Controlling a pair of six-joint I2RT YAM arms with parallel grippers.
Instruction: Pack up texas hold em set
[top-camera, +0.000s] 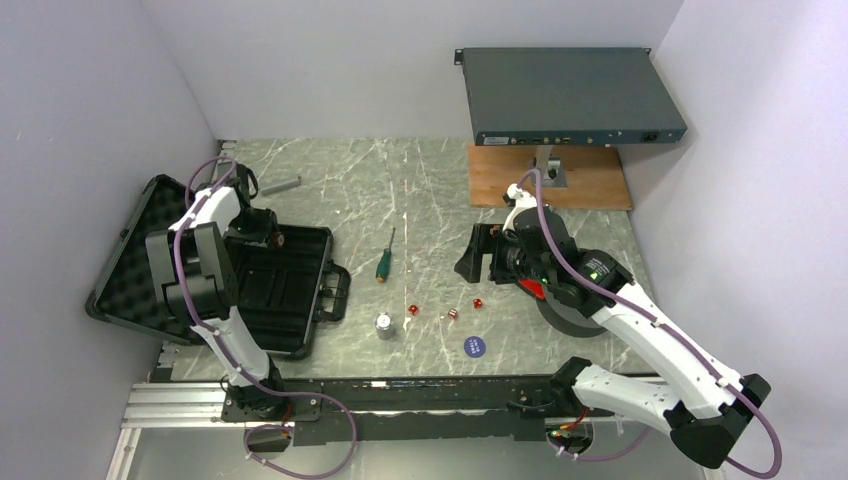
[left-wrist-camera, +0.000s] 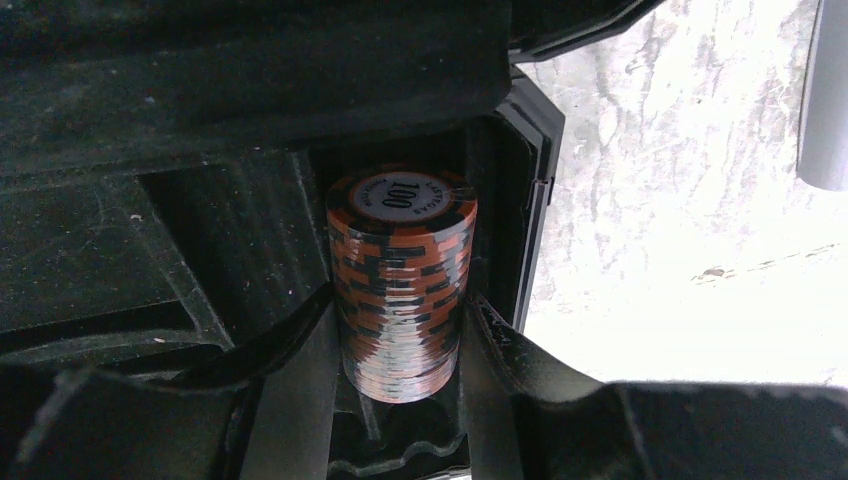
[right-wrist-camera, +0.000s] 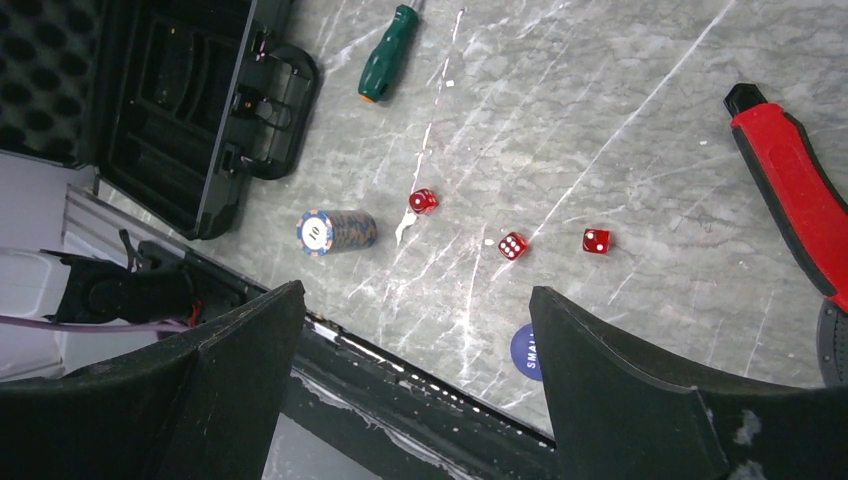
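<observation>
The black briefcase (top-camera: 290, 285) lies open at the left, its foam lid (top-camera: 125, 265) folded back. My left gripper (top-camera: 270, 235) is over the tray's far side, shut on an orange and black chip stack (left-wrist-camera: 400, 275) marked 100. The stack sits low in a tray slot (left-wrist-camera: 250, 230). A second chip stack (top-camera: 384, 326) sits on the table. Three red dice (top-camera: 413, 309) (top-camera: 452, 315) (top-camera: 478, 301) and the blue button (top-camera: 474, 347) lie near it. My right gripper (top-camera: 470, 255) is open and empty above the table. Its view shows the dice (right-wrist-camera: 513, 245), stack (right-wrist-camera: 335, 231) and button (right-wrist-camera: 525, 352).
A green-handled screwdriver (top-camera: 385, 258) lies behind the dice. A large grey disc (top-camera: 565, 308) lies under the right arm. A red and black tool handle (right-wrist-camera: 790, 190) lies beside it. A dark flat device (top-camera: 570, 95) stands on a wooden board (top-camera: 550, 180) at the back right.
</observation>
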